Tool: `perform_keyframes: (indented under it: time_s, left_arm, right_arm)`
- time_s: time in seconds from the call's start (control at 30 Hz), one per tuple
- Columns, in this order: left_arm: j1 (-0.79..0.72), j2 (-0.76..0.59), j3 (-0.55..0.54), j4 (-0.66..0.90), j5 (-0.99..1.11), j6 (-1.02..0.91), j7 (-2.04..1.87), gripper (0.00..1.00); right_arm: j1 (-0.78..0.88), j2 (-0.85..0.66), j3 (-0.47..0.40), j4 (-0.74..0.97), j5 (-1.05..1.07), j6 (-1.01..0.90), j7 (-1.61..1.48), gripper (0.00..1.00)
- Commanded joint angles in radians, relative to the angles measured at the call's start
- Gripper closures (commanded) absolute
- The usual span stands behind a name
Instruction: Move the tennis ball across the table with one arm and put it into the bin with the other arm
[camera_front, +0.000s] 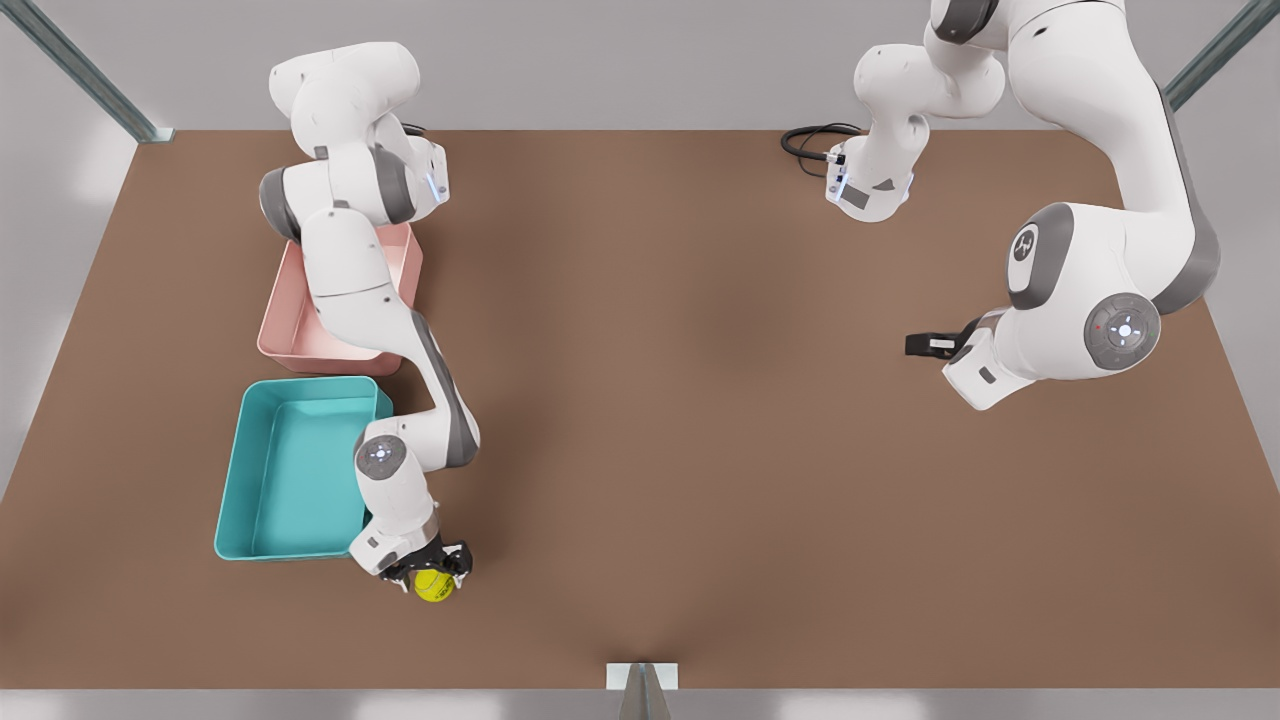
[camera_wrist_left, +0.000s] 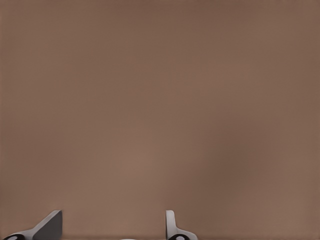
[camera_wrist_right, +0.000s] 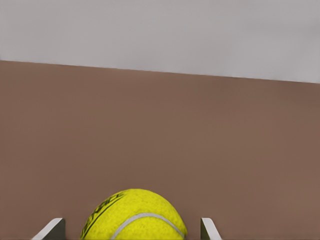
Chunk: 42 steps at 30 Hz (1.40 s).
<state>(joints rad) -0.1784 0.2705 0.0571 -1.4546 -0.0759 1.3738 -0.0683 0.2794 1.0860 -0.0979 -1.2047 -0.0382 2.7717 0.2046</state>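
The table (camera_front: 700, 420) is a big matte brown top. On its left side in the front view sit two tubs: the teal bin (camera_front: 262, 520) toward the near-left corner and a pink tub (camera_front: 290, 330) just behind it, close together.

The right arm reaches from the far-left corner across both tubs. The right gripper (camera_front: 432, 578) ends just off the bin's near corner, close to the table's near edge, with its fingers open on either side of the tennis ball (camera_front: 434, 585). So the ball is right beside the bin, not in it.

The left arm waits over by the table's right edge. The left gripper (camera_front: 925, 344) is above bare tabletop with its fingers (camera_wrist_left: 171, 225) apart.
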Motion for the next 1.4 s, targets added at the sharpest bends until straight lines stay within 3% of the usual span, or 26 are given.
perform_keyframes:
  time_s: [0.0,0.33,0.43,0.5,0.63,0.77,1.03,1.1,1.2,1.23,1.37]
  left_arm:
    - [0.001,0.0,0.0,0.0,0.001,0.002,-0.019,0.0]
    - [0.001,0.036,-0.005,0.002,0.002,0.007,0.059,0.0]
    - [0.005,0.036,-0.037,0.005,0.005,-0.019,0.024,0.0]
    - [-0.007,0.038,-0.037,0.005,0.011,-0.078,0.033,0.0]
    - [0.027,0.075,-0.036,0.004,0.013,-0.13,0.186,0.0]
    - [-0.033,0.085,-0.069,0.023,0.019,-0.013,0.108,0.0]
    - [-0.065,0.098,-0.126,0.026,0.067,-0.016,-0.041,0.0]
    - [-0.069,0.093,-0.148,0.028,0.088,-0.016,-0.062,0.0]
    - [-0.067,0.096,-0.148,0.028,0.088,-0.012,-0.062,0.0]
    - [-0.064,0.098,-0.146,0.028,0.087,-0.012,-0.062,0.0]
    - [-0.062,0.098,-0.146,0.028,0.093,-0.012,-0.062,0.0]
  right_arm:
    - [-0.002,0.006,0.0,0.0,0.0,0.011,-0.004,0.0]
    - [0.0,0.037,0.0,0.013,-0.003,0.028,-0.002,0.0]
    - [0.0,0.037,0.001,0.016,-0.003,0.031,-0.002,0.26]
    - [0.0,0.037,0.001,0.019,-0.003,0.031,0.001,0.29]
    - [0.0,0.017,0.001,0.022,0.004,0.029,0.004,0.28]
    - [0.001,-0.049,0.001,-0.01,0.0,0.016,0.003,0.28]
    - [-0.131,-0.546,-0.008,-0.463,0.003,-0.271,-0.398,0.27]
    - [-0.194,-0.583,-0.032,-0.507,0.003,-0.4,-0.475,0.27]
    - [-0.241,-0.558,-0.052,-0.544,0.011,-0.426,-0.514,0.27]
    - [-0.243,-0.551,-0.054,-0.555,0.011,-0.426,-0.514,0.0]
    - [-0.246,-0.541,-0.054,-0.589,0.014,-0.446,-0.508,0.0]
